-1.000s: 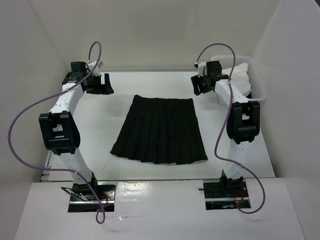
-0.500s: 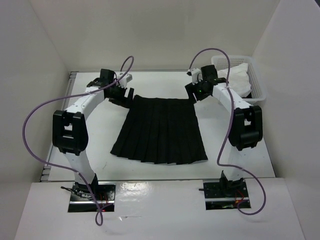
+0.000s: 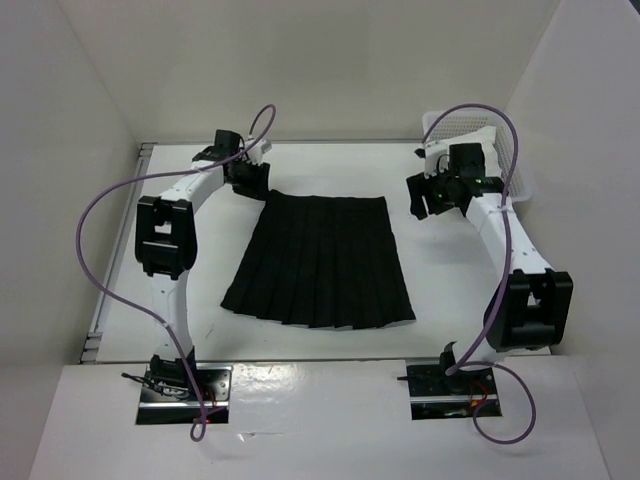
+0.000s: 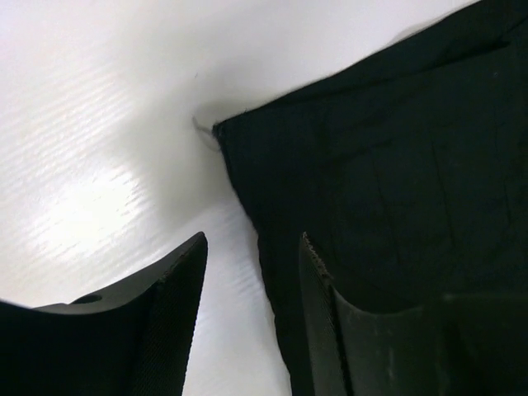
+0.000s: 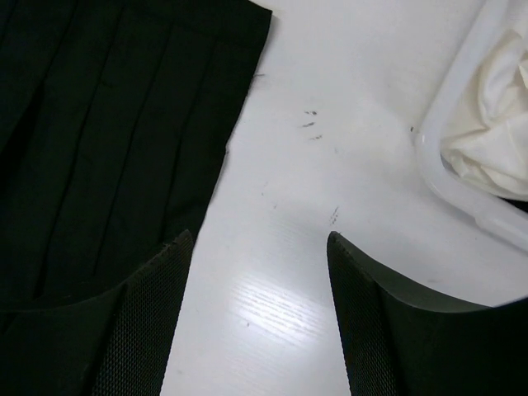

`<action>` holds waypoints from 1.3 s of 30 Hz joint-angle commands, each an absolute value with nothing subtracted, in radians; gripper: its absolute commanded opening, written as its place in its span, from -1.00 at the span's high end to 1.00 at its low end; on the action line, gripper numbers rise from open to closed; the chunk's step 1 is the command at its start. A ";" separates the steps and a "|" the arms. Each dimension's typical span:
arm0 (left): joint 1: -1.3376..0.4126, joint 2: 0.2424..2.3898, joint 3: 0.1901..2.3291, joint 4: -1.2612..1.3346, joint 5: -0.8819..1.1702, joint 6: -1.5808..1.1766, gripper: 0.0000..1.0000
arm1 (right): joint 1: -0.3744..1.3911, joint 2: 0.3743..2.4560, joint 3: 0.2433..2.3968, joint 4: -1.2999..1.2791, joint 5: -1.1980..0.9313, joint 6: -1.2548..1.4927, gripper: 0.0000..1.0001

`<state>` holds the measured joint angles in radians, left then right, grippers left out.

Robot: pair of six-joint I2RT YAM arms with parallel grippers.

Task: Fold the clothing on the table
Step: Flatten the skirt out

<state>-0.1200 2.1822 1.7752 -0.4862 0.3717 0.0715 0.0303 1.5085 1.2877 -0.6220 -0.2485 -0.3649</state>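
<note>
- Since the frame half a second earlier, the left claw [image 3: 248, 180] has been brought in over the far left corner of the skirt [image 3: 320, 265] and its jaws have been narrowed. The right claw [image 3: 425, 195] has been drawn away from the far right corner, toward the right edge of the tabletop [image 3: 330, 165].
- The skirt is laid flat at the middle of the tabletop, waistband toward the far edge and hem toward the near edge, not yet folded.
- The left claw is partly open, with its fingers [image 4: 318, 322] set astride the skirt's left edge just below the waistband corner. One finger is over bare tabletop and the other over fabric, a placement judged to prepare a pinch of that corner.
- Nothing appears to be gripped yet, though contact beneath the fabric-side finger cannot be confirmed.
- The right claw is held partly open and empty, mostly over bare tabletop just beside the skirt's right edge, between the skirt and the basket [image 5: 437, 177].
- From above, the whole layout is shown, and both sets of jaws can be seen.
- The wrist views best show the gaps between the fingers, and both the right wrist view and the view from above show the white cloth [image 5: 495, 124] lying in the basket.
</note>
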 commanded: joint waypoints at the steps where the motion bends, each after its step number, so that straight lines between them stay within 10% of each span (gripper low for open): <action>1: -0.149 2.213 1.847 -0.477 0.405 0.060 -0.14 | 0.005 1.457 1.259 -0.656 -0.264 -0.374 -0.43; 18: -0.192 2.304 1.881 -0.472 0.236 0.029 -0.19 | -0.075 1.378 1.241 -0.666 -0.377 -0.356 -0.43; 39: -0.221 2.276 1.735 -0.434 -0.041 -0.112 0.22 | -0.075 1.368 1.241 -0.657 -0.405 -0.356 -0.43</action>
<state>-0.2253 2.2719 1.7775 -0.3988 0.0387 -0.0799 -0.0704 1.4086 1.2404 -0.6525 -0.3820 -0.3603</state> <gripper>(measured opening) 0.406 0.714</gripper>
